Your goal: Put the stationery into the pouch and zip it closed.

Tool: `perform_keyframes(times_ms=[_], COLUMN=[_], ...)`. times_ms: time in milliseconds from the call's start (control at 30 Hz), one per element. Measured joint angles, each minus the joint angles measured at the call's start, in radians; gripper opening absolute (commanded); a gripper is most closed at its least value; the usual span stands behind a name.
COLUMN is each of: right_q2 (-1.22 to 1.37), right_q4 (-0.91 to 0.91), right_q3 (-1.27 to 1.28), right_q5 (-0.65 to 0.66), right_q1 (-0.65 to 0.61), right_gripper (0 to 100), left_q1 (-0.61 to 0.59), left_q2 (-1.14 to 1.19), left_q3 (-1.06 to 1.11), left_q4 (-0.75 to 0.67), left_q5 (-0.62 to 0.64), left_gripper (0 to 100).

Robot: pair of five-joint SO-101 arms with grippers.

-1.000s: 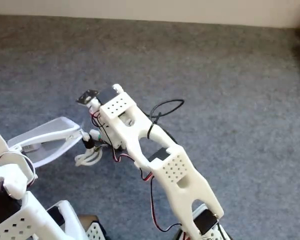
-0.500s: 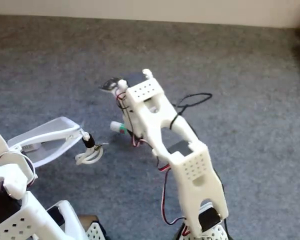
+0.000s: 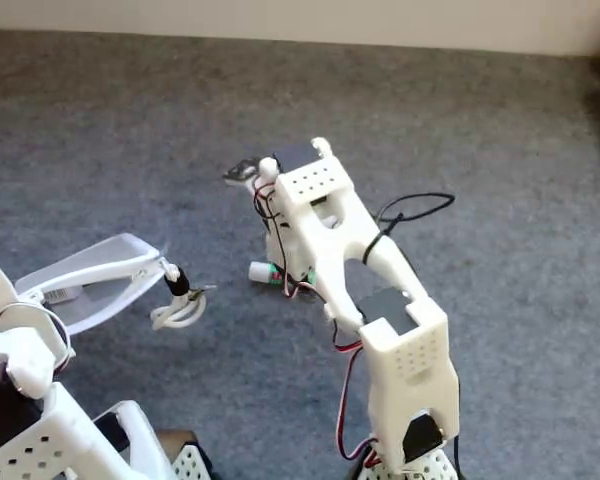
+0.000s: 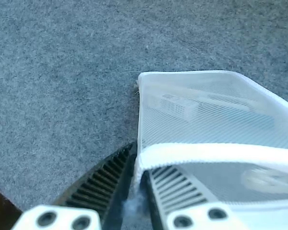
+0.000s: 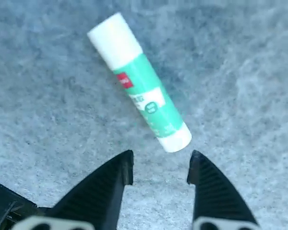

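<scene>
Right gripper (image 5: 161, 165) is hanging open, the glue stick (image 5: 139, 84) lying flat just ahead of its fingertips, grey carpet (image 5: 249, 72) surrounding it. Left gripper (image 4: 137, 177) is clamping the rim of the mesh pouch (image 4: 206, 115).

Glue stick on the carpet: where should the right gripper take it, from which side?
Probably the green mid-barrel of the glue stick, from straight above. It lies flat on the carpet, a round tube with both long sides free. The open right gripper hangs near one end; jaws should span the width.
</scene>
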Motion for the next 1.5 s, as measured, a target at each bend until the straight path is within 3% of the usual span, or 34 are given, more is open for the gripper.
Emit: perform_keyframes(times_ms=[333,733,933,1200,1333,1500], right_q2=[0.0,0.018,0.137,0.15,0.15,0.118], right_q4=[-0.087,-0.307,-0.313,-0.325,-0.319,-0.178], right_q3=[0.0,0.0,0.002,-0.002,-0.002,-0.037], right_q5=[0.0,0.0,0.002,0.002,0.002,-0.049], right_q1=[-0.118,-0.135,-0.14,-0.135,-0.135,-0.137], right_gripper=[18.3,18.3,17.8,0.2,0.5,0.5], left_q1=[0.0,0.0,0.0,0.006,0.008,0.008], left_q2=[0.0,0.0,0.0,0.0,0.0,0.0], left_q3=[0.0,0.0,0.0,0.0,0.0,0.0], left_q4=[0.0,0.0,0.0,0.0,0.0,0.0], left_q5=[0.0,0.0,0.0,0.0,0.0,0.0], left_gripper=[1,1,1,1,1,1])
